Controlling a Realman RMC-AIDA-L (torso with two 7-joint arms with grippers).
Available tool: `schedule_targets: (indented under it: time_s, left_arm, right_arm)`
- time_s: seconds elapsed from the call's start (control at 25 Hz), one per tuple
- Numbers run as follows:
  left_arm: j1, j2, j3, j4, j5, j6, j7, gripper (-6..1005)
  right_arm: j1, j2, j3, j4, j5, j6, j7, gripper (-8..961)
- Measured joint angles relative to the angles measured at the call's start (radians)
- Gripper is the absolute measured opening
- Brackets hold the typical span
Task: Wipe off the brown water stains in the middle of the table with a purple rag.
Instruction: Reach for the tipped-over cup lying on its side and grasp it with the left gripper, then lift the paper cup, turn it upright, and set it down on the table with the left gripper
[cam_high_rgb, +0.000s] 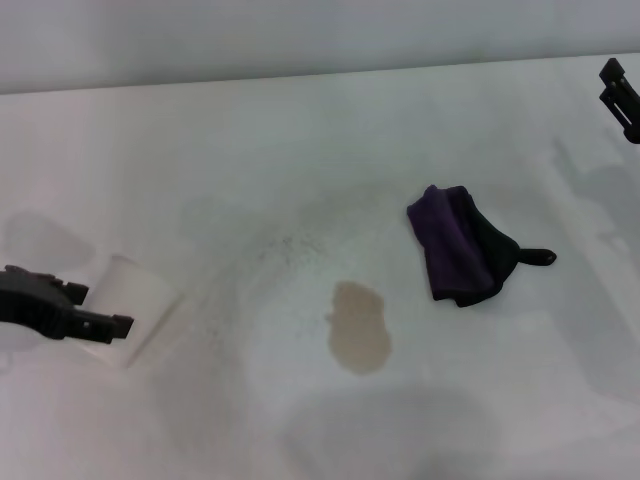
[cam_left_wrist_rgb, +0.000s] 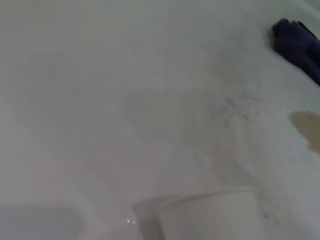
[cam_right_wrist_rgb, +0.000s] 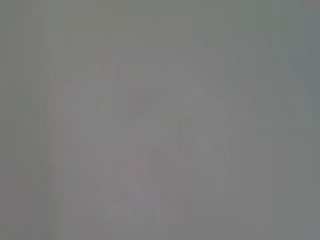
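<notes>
The brown water stains (cam_high_rgb: 358, 328) form a tan oval patch in the middle of the white table (cam_high_rgb: 300, 170); an edge of the brown water stains (cam_left_wrist_rgb: 307, 127) also shows in the left wrist view. The purple rag (cam_high_rgb: 462, 246) lies crumpled to the right of and beyond the stain, its black tab pointing right, and the purple rag (cam_left_wrist_rgb: 297, 42) appears in the left wrist view too. My left gripper (cam_high_rgb: 105, 325) hovers at the left edge beside a paper cup. My right gripper (cam_high_rgb: 620, 95) is at the far right edge, well away from the rag.
A white paper cup (cam_high_rgb: 140, 300) lies on its side at the left, right next to my left gripper; the paper cup (cam_left_wrist_rgb: 210, 217) also shows in the left wrist view. Faint grey speckles (cam_high_rgb: 285, 245) lie beyond the stain.
</notes>
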Motion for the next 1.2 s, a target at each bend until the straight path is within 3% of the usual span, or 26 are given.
schedule_targets:
  time_s: [0.52, 1.2]
  left_arm:
    - [-0.016, -0.023, 0.001, -0.104, 0.005, -0.159, -0.001, 889]
    - [-0.088, -0.017, 0.005, -0.182, 0.01, -0.222, 0.081, 887]
  right_arm:
    - [-0.019, -0.001, 0.001, 0.0, 0.002, 0.004, 0.0, 829]
    - [-0.022, -0.001, 0.001, 0.0, 0.011, 0.0, 0.0, 829]
